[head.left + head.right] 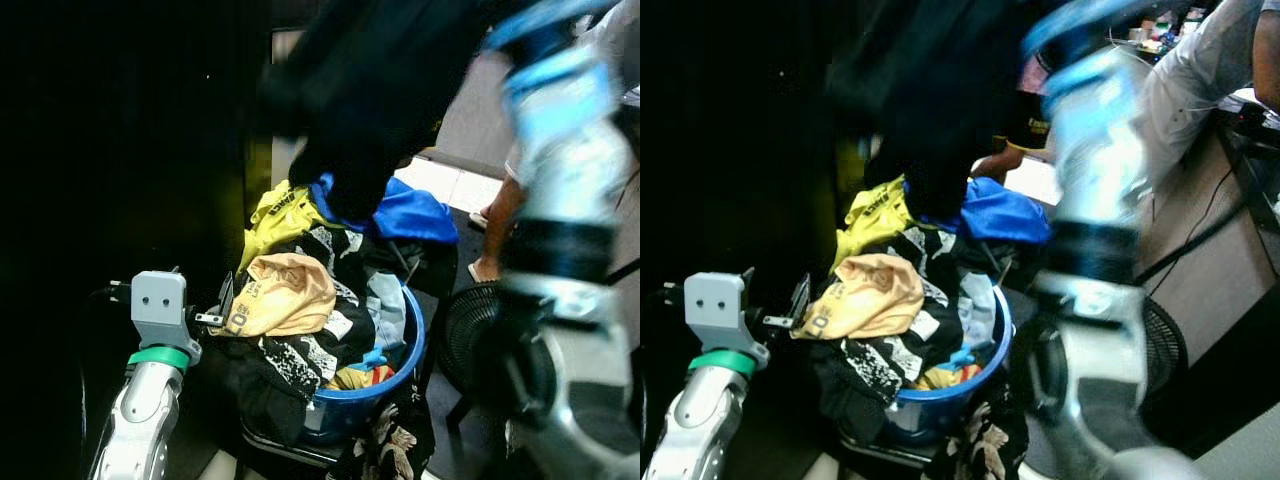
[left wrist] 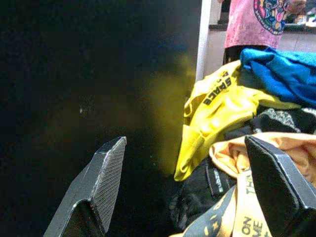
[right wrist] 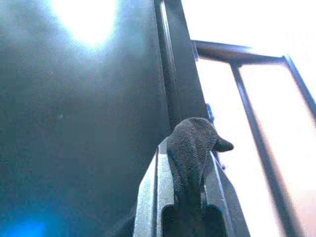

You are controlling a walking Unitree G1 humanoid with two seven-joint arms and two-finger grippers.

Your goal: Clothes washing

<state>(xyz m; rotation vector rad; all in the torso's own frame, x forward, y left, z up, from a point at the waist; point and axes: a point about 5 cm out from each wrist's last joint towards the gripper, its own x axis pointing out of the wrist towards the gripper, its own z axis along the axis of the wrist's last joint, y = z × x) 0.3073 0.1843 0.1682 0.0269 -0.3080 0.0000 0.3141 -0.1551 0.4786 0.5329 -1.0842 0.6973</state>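
Clothes heaped in the blue basin (image 1: 412, 340).
Right gripper (image 3: 190, 177) pinched a dark garment (image 1: 370, 90) above the basin; left gripper (image 2: 185, 182) gaped beside it.

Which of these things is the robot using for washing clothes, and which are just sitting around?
For the washing:
- blue basin heaped with clothes
- dark garment, pinched in the raised right gripper
- yellow shirt, tan shirt, blue cloth
- left gripper, open beside the heap

Just around:
- black fan
- a person's leg
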